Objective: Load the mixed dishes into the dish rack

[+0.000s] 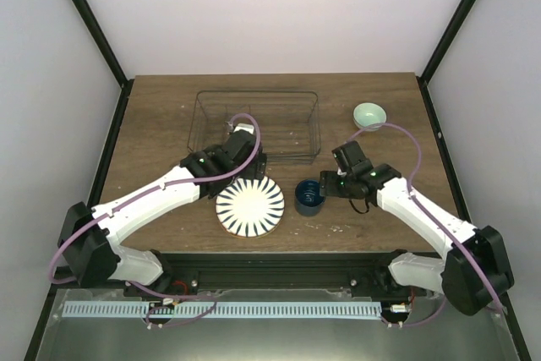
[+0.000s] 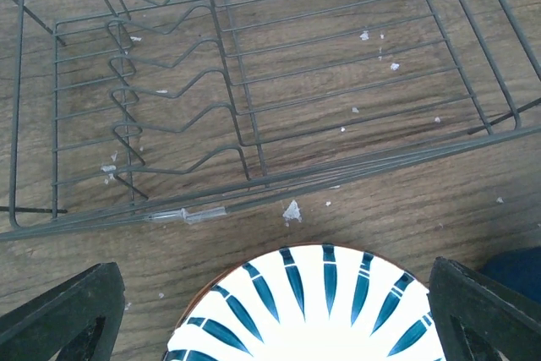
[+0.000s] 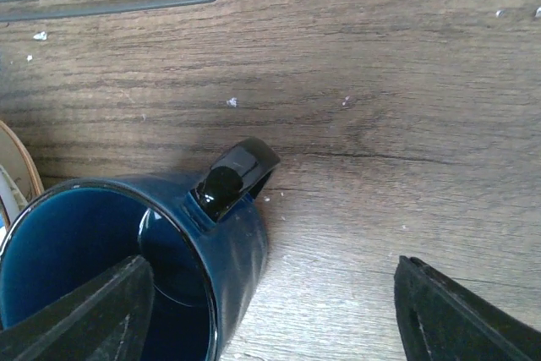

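The white plate with dark blue radial stripes (image 1: 250, 206) lies on the table in front of the wire dish rack (image 1: 287, 124). An orange-brown rim (image 3: 28, 166) of another plate shows under it; the cream plate is hidden. My left gripper (image 1: 245, 172) is open above the striped plate's far edge (image 2: 313, 310), holding nothing. The dark blue mug (image 1: 309, 198) stands upright right of the plates. My right gripper (image 1: 325, 185) is open, with one finger inside the mug (image 3: 127, 268) and the other outside, astride its wall beside the handle. The small mint-green bowl (image 1: 369, 114) sits far right.
The rack (image 2: 380, 166) holds no dishes; its plate dividers are on the left side. White crumbs dot the wooden table. Black frame posts stand at the table's back corners.
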Available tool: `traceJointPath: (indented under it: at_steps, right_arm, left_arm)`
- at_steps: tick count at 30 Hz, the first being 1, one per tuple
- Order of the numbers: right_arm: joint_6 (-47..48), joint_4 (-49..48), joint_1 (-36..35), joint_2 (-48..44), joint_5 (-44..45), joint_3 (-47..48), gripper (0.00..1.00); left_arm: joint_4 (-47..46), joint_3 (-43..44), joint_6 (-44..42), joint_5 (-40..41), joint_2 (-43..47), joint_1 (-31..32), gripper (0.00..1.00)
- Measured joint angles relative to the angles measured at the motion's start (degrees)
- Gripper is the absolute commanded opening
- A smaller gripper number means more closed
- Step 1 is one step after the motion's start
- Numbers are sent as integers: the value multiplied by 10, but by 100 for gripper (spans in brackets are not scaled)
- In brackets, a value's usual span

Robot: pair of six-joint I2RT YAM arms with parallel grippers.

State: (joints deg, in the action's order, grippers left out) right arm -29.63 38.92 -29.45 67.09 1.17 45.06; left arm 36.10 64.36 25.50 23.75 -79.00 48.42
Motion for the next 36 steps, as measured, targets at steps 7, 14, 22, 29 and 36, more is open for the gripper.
traceJointPath:
  at_steps: [7, 14, 22, 29, 36]
  right_arm:
    - [-16, -23, -9, 34, -1, -4, 66]
    - [-28, -49, -40, 76, 0, -22, 49]
    - [-35, -74, -56, 99, -1, -26, 3]
    - [-27, -58, -57, 89, -2, -32, 1]
    - [-1, -63, -57, 8, -35, -32, 1]
  left_arm:
    - [-4, -7, 3, 0, 0, 0, 100]
    - [-3, -15, 8, 0, 3, 0, 100]
    - [-3, -26, 13, -4, 10, 0, 100]
    - [-2, -31, 12, -16, 14, 0, 100]
    - [-5, -53, -5, -55, 45, 0, 100]
